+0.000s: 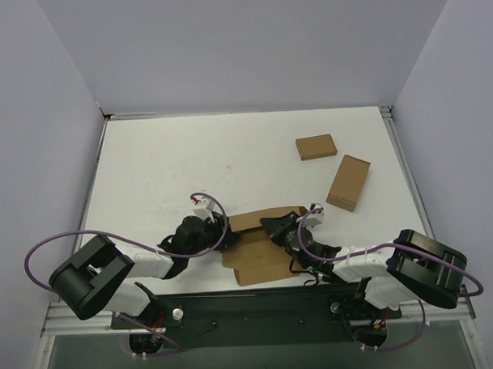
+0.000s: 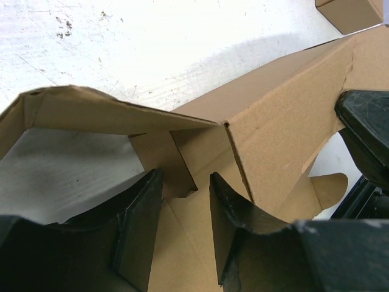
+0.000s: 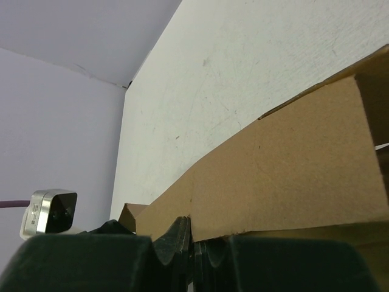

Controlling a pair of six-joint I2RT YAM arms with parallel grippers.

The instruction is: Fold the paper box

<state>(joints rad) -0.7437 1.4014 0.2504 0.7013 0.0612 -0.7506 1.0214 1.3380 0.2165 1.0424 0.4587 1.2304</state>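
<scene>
The paper box (image 1: 257, 265) is plain brown cardboard, and it is only half folded. It lies on the white table (image 1: 189, 162), close to the near edge, about in the middle. Its bottom lies flat. The long wall (image 3: 292, 182) on the far side stands up. A short end flap (image 2: 109, 112) leans inward, and a round tab (image 2: 328, 185) sticks out at one side.

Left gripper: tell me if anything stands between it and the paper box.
Nothing visible does. The left gripper is open right at the paper box, one of its cardboard tabs just ahead of its jaws. The right gripper pinches another wall; the two small boxes lie well away.
</scene>
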